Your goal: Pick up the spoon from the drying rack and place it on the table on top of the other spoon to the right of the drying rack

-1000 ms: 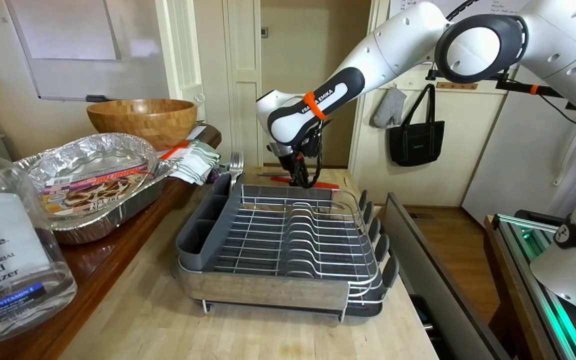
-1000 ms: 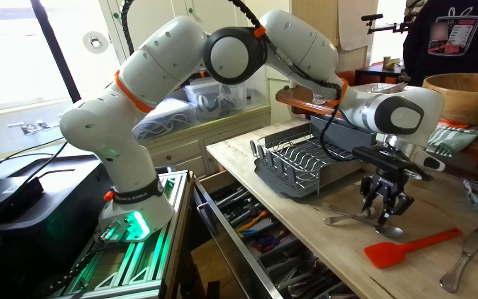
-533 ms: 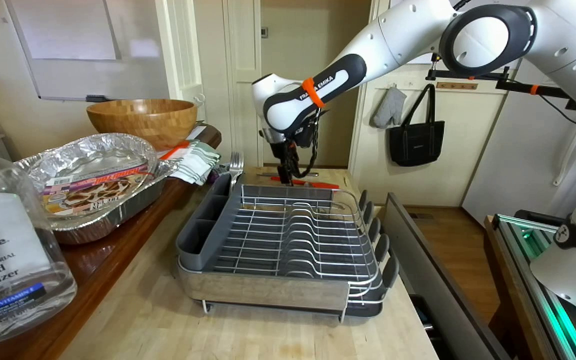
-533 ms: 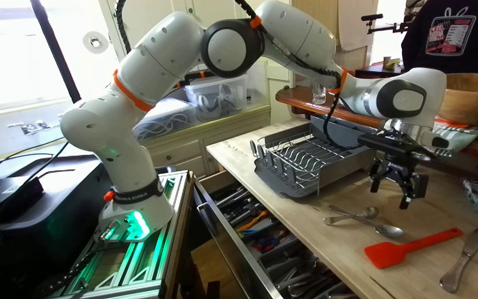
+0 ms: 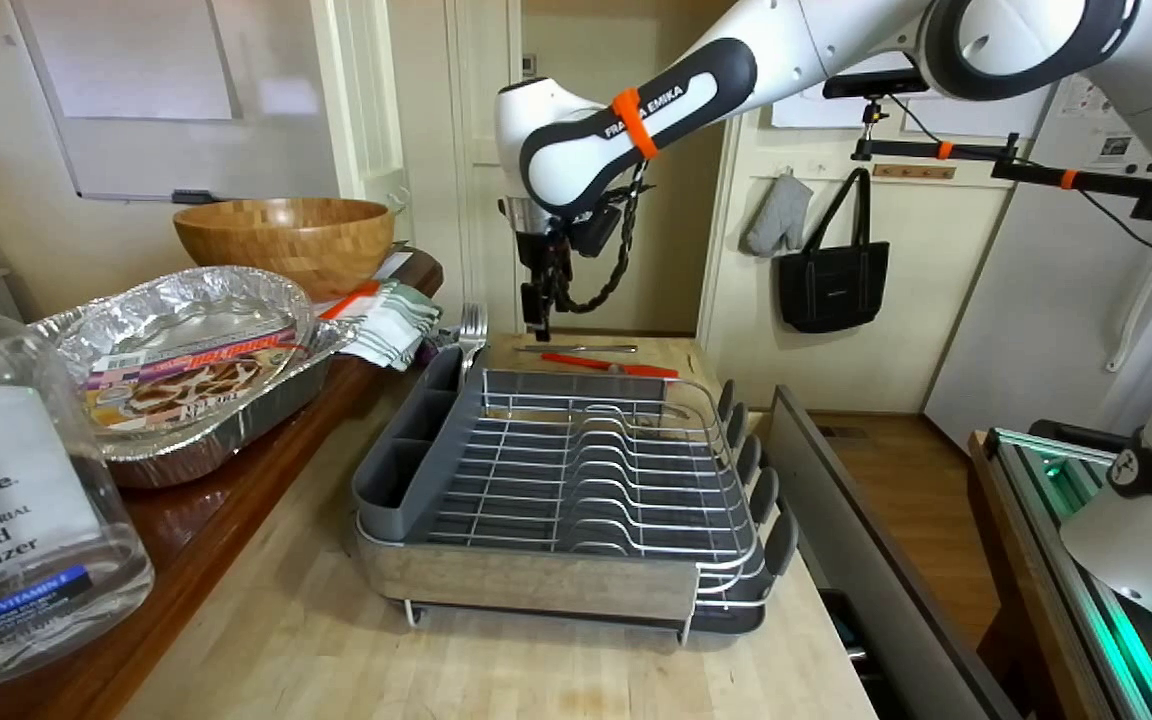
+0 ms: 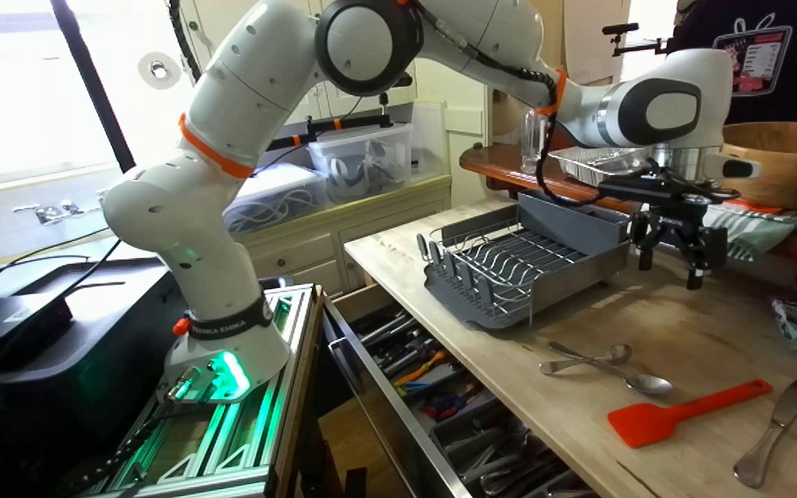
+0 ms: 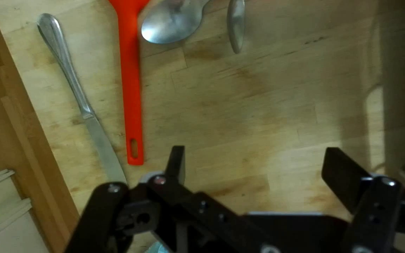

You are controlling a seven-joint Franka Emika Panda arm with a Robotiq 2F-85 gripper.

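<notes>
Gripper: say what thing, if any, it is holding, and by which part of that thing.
Nothing is held. The gripper hangs open above the table, where two spoons lie crossed, apart from it.

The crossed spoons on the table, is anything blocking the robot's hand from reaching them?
No, nothing I can see is in the way. The open hand hangs higher than the crossed spoons, and in the wrist view only bare table shows between them. The red spatula lies off to one side.
</notes>
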